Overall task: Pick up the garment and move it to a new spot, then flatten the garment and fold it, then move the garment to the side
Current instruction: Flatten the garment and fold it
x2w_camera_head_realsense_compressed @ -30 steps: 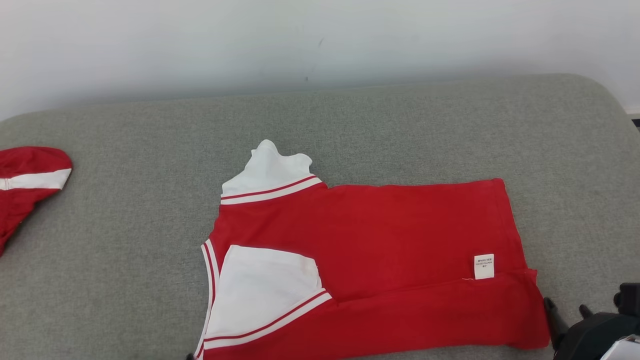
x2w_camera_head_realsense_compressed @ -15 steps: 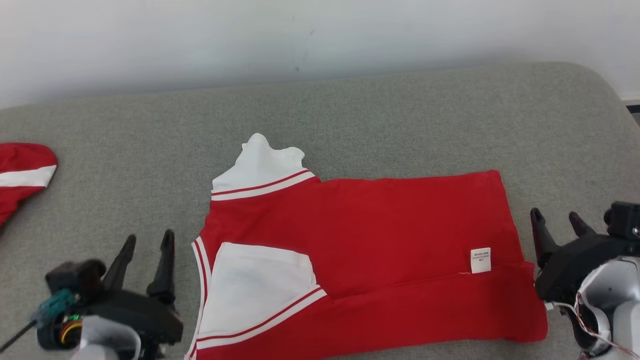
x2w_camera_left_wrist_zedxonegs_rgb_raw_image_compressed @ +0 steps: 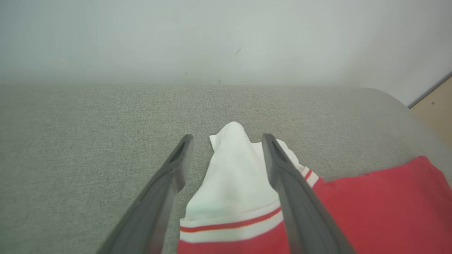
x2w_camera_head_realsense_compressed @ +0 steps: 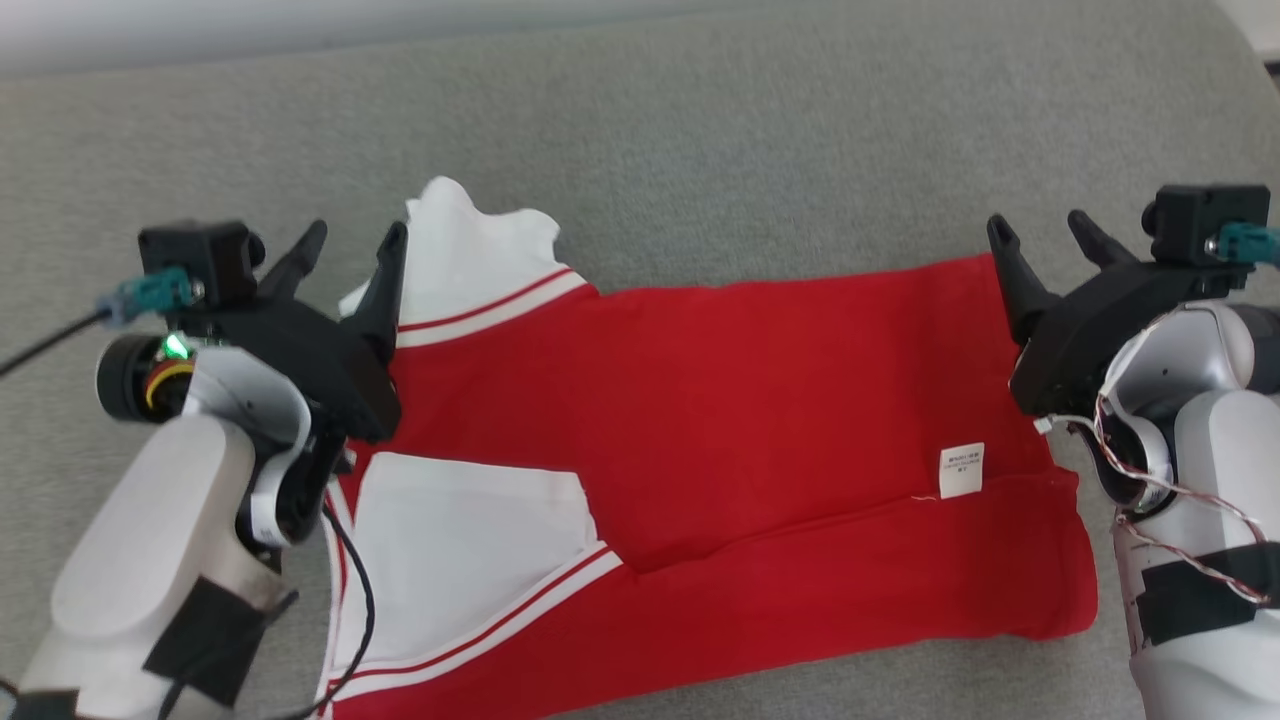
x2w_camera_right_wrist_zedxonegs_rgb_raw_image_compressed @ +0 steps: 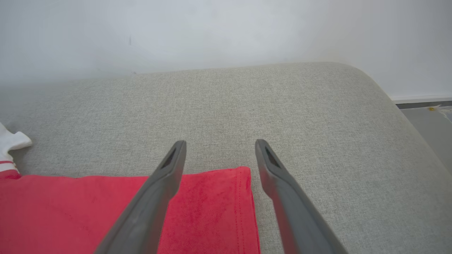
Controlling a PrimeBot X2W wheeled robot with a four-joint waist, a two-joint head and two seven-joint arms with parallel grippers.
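The shirt (x2w_camera_head_realsense_compressed: 760, 420) lies half-folded on the cushion (x2w_camera_head_realsense_compressed: 750, 150). Left tool (x2w_camera_head_realsense_compressed: 355, 240), spread, straddles the shirt's white sleeve (x2w_camera_left_wrist_zedxonegs_rgb_raw_image_compressed: 231, 173); right tool (x2w_camera_head_realsense_compressed: 1037, 225), spread, hovers over its hem corner (x2w_camera_right_wrist_zedxonegs_rgb_raw_image_compressed: 229, 190). Closing too shallow could catch only one layer, dragging the fold open.

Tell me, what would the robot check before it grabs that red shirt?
1. Open left gripper: ok.
2. Open right gripper: ok.
3. Ahead of left gripper, white sleeve centred: ok.
4. Ahead of right gripper, far hem corner of the red shirt lined up: ok.
5. Either gripper touching the cloth: no.
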